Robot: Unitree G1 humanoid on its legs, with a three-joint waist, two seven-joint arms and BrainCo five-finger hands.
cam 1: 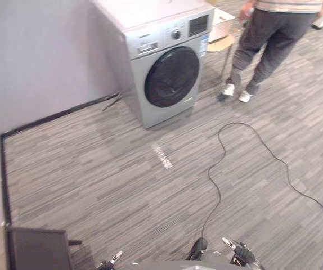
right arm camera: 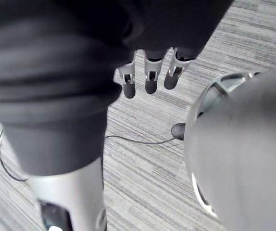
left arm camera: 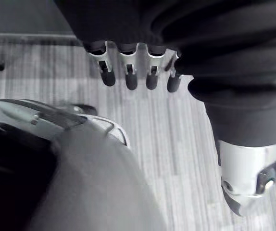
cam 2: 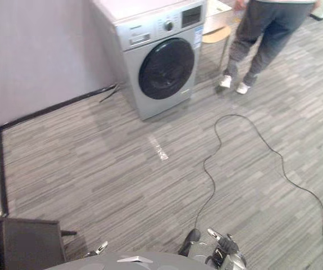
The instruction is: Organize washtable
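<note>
My left hand (left arm camera: 128,72) hangs low over the grey striped carpet, its fingers relaxed and nothing in them. A fingertip of the left hand (cam 1: 113,259) shows at the bottom edge of the left eye view. My right hand (right arm camera: 150,79) also hangs over the carpet with straight fingers, holding nothing. In the left eye view the right hand (cam 1: 237,252) sits at the bottom edge, right of centre.
A silver front-loading washing machine (cam 1: 164,62) stands against the wall at the back. To its right is a wooden stool (cam 1: 220,40) carrying a white item. A person (cam 1: 271,39) walks near it. A dark box (cam 1: 37,247) sits at the lower left. Open carpet lies between.
</note>
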